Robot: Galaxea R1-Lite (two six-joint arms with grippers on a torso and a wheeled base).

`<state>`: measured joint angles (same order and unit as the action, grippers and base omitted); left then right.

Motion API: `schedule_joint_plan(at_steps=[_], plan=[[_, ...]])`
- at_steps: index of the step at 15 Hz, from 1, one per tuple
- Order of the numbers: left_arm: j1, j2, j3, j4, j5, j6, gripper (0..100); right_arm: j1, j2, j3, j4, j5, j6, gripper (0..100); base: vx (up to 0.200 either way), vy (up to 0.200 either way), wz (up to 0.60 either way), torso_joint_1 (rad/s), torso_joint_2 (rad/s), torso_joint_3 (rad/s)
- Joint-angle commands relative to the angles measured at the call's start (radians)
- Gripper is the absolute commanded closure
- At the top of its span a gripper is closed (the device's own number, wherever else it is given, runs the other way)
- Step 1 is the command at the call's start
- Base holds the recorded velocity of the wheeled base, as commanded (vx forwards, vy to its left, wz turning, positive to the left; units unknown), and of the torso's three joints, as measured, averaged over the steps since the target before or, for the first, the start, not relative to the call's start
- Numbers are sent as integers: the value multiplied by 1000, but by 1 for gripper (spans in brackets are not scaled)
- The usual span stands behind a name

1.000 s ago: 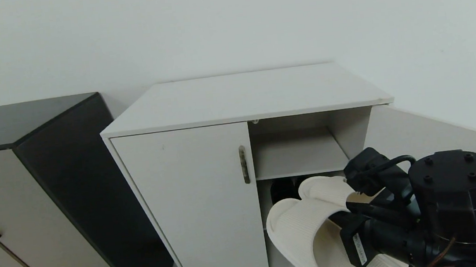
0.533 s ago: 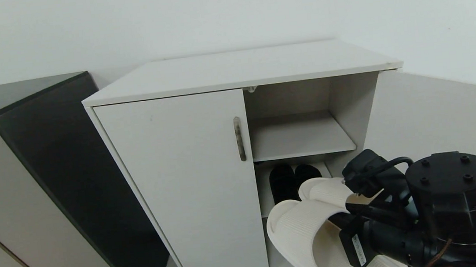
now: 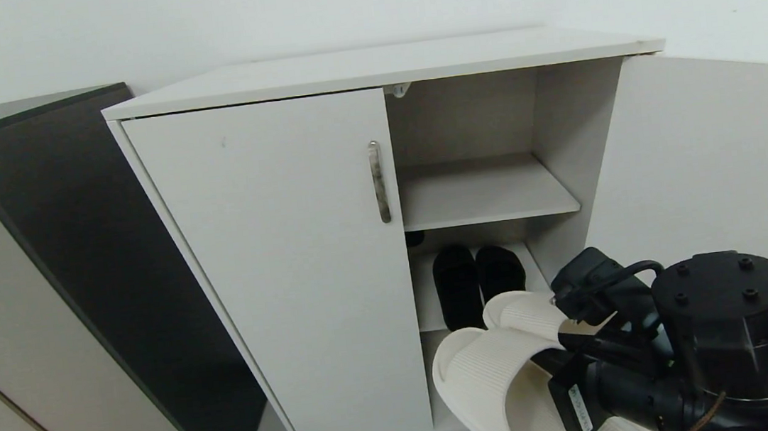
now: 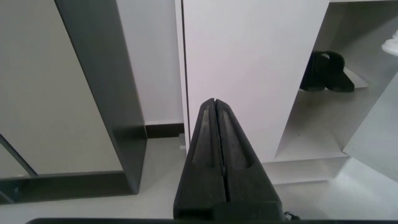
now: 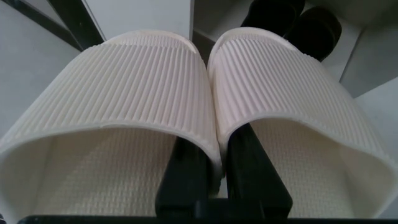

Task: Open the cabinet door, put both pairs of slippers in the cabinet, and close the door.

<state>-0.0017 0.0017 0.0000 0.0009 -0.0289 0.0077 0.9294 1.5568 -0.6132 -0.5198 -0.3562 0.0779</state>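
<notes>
Right wrist view: right claw pinches white slippers | left wrist view: left claw closed

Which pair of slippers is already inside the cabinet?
The black pair, lying on a shelf in the open right half of the cabinet. The white pair is outside in front, clamped in the right gripper.

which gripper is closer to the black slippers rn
Right. The right gripper, holding the white slippers, is just in front of the black slippers; the left gripper is farther back, facing the closed door.
</notes>
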Motion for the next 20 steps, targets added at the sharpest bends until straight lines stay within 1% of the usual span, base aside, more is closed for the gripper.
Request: schedule_joint_plan(at_steps=[1,4,6,8,12,13,14,15,16,17,18,19,20], plan=[[0,1,0,1,0,0,100,0,5,3,0,0,-1,100,0,0,0,2,56,41],[0,1,0,1,0,0,100,2,12,1,0,2,-3,100,0,0,0,0,0,0],[0,1,0,-1,0,0,100,0,20,3,-5,3,-1,100,0,0,-600,2,2,7],[0,1,0,1,0,0,100,0,20,4,-5,42,0,100,0,0,0,0,0,0],[0,1,0,1,0,0,100,0,54,-10,-14,34,-1,100,0,0,0,0,0,0],[0,1,0,1,0,0,100,3,89,-42,-51,-7,2,100,0,0,0,0,0,0],[0,1,0,-1,0,2,100,5,134,-92,-83,-73,17,100,0,0,0,0,0,0],[0,1,0,-1,0,2,100,5,192,-174,-82,-168,85,100,0,0,0,0,0,0],[0,1,0,1,0,2,100,14,238,-258,-43,-247,143,100,0,0,0,0,0,0],[0,1,0,1,-2,2,100,23,267,-312,21,-316,161,100,0,0,0,0,0,0],[0,1,0,1,-2,2,100,25,273,-319,30,-330,163,100,0,0,0,0,0,0],[0,1,0,1,-2,3,100,46,312,-404,52,-443,166,100,0,0,0,0,0,0],[0,1,0,1,-2,3,100,46,316,-473,69,-474,164,100,0,0,0,0,0,0]])
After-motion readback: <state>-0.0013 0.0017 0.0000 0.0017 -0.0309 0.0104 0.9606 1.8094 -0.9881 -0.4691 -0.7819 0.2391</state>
